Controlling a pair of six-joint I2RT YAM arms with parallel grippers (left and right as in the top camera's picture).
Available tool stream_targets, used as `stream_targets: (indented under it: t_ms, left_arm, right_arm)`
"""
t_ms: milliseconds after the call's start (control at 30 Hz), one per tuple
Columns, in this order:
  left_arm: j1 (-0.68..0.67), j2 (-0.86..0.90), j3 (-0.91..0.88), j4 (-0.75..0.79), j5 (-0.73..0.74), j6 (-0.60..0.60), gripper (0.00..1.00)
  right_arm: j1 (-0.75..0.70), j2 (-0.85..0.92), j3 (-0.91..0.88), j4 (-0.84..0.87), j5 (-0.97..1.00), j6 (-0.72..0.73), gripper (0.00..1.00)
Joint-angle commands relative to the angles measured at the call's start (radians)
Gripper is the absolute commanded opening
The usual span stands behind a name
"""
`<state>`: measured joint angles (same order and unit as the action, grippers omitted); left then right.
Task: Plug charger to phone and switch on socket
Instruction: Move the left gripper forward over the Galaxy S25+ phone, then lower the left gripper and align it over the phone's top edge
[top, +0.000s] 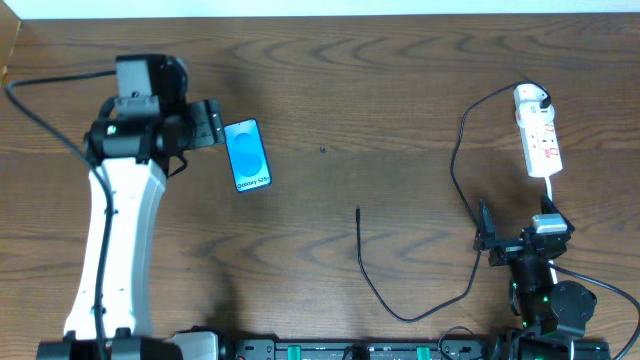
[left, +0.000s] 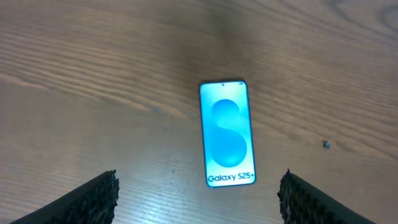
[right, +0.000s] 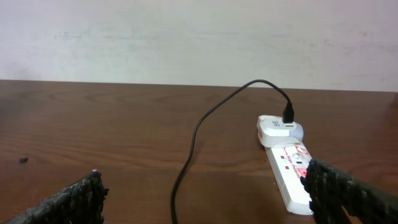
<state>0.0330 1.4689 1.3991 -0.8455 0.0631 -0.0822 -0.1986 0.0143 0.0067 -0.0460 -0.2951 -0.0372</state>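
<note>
The phone (top: 248, 155) lies flat on the wooden table, its blue-teal screen up; in the left wrist view the phone (left: 227, 134) sits just ahead of the fingers. My left gripper (top: 213, 123) hovers at its left, open and empty (left: 198, 190). The charger's thin black cable (top: 455, 180) loops across the table, and its free tip (top: 358, 210) rests at mid-table. Its white adapter (right: 280, 129) is plugged into the far end of the socket (top: 541, 140). My right gripper (top: 515, 228) stands open just short of the socket (right: 291, 177), holding nothing (right: 204, 186).
The table's far edge meets a pale wall (right: 199, 37). A thick black robot cable (top: 40, 115) runs along the left side. The arm bases and a rail (top: 330, 350) line the front edge.
</note>
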Motion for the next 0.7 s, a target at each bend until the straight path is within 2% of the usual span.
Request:
stream_targets:
  t_ms: [0, 367, 667]
  left_arm:
    - [-0.032, 0.058, 0.07, -0.033, 0.005, -0.038, 0.83]
    - [-0.052, 0.17, 0.083, -0.054, 0.005, -0.164, 0.82]
    - [-0.052, 0.25, 0.082, -0.088, 0.005, -0.171, 0.83]
  right_arm:
    - [0.006, -0.007, -0.001, -0.006, 0.005, -0.004, 0.99]
    - [0.006, -0.007, -0.001, -0.006, 0.005, -0.005, 0.99]
    - [0.006, -0.007, -0.001, -0.006, 0.005, -0.004, 0.99]
